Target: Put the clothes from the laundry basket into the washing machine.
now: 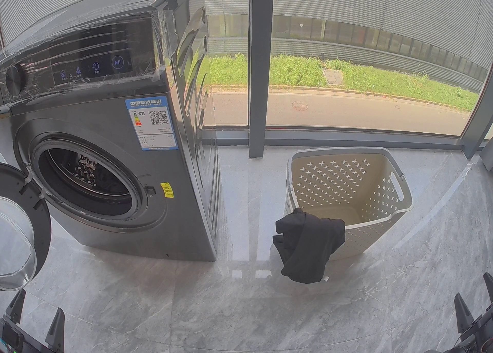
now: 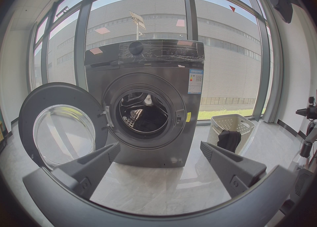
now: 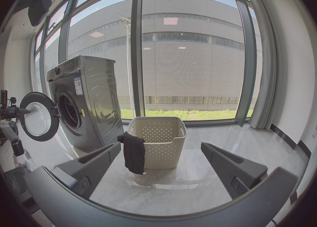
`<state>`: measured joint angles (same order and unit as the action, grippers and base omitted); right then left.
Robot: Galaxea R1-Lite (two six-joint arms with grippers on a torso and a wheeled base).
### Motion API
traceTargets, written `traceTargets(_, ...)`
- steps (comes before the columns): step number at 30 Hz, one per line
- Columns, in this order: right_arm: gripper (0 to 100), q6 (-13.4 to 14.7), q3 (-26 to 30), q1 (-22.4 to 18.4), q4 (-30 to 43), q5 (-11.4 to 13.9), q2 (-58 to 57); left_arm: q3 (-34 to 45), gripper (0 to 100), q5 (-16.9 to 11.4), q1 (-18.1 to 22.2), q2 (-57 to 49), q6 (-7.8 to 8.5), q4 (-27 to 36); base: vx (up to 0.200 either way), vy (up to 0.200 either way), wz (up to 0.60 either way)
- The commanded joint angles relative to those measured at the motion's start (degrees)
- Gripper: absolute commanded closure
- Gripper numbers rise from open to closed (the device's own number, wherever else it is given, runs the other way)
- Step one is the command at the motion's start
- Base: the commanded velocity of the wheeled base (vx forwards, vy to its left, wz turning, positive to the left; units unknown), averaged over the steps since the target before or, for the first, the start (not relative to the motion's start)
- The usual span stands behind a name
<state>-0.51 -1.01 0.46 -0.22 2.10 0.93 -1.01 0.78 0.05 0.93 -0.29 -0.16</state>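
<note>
A grey front-loading washing machine [image 1: 118,128] stands at the left, its round door [image 1: 20,231] swung open. Dark clothing lies inside the drum [image 2: 145,118]. A cream laundry basket [image 1: 354,184] sits on the floor to the right. A black garment [image 1: 307,245] hangs over the basket's near rim. My left gripper [image 2: 158,158] is open and empty, low in front of the machine [image 2: 148,99]. My right gripper [image 3: 160,158] is open and empty, well back from the basket [image 3: 160,138] and the black garment [image 3: 133,151].
Floor-to-ceiling windows and a dark pillar [image 1: 261,56] stand behind the machine and basket. Glossy marble floor [image 1: 246,308] stretches between me, the machine and the basket. The open door juts out at the left near my left arm.
</note>
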Motion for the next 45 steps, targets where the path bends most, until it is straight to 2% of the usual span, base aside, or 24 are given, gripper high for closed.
traceTargets(1,0,-0.02,1.01,0.06,-0.04,0.01,-0.93,0.92,0,0.10,0.04,-0.93,0.03,-0.02,0.000,0.000,0.00)
traceTargets(12,0,-0.02,1.01,0.06,-0.04,0.01,-0.93,0.92,0,-0.08,0.04,-0.93,0.12,-0.02,0.000,0.000,0.00)
traceTargets(18,0,-0.02,1.01,0.06,0.04,0.01,-0.93,0.92,0,0.01,0.04,-0.93,-0.06,-0.02,0.200,0.000,0.00)
traceTargets(23,0,-0.02,1.01,0.06,0.04,0.01,-0.93,0.92,0,0.27,0.04,-0.93,-0.59,-0.02,0.000,0.000,0.00)
traceTargets(33,0,-0.54,1.01,0.06,-0.04,0.19,-0.93,0.92,0,0.10,0.04,-0.93,-0.41,-0.02,0.000,0.000,0.00)
traceTargets(41,0,-0.02,1.01,-0.02,-0.31,0.01,-0.93,0.92,0,0.36,0.04,-0.93,-0.32,-0.02,0.000,-0.150,0.00)
traceTargets(43,0,0.51,-1.54,0.06,-1.10,0.45,-0.93,0.92,0,0.36,0.04,-0.93,-0.50,-0.02,0.000,0.000,0.00)
traceTargets(45,0,2.53,-8.66,0.33,-0.66,0.72,-0.31,0.92,0,0.36,0.04,-0.93,-0.50,-0.02,0.000,0.000,0.00)
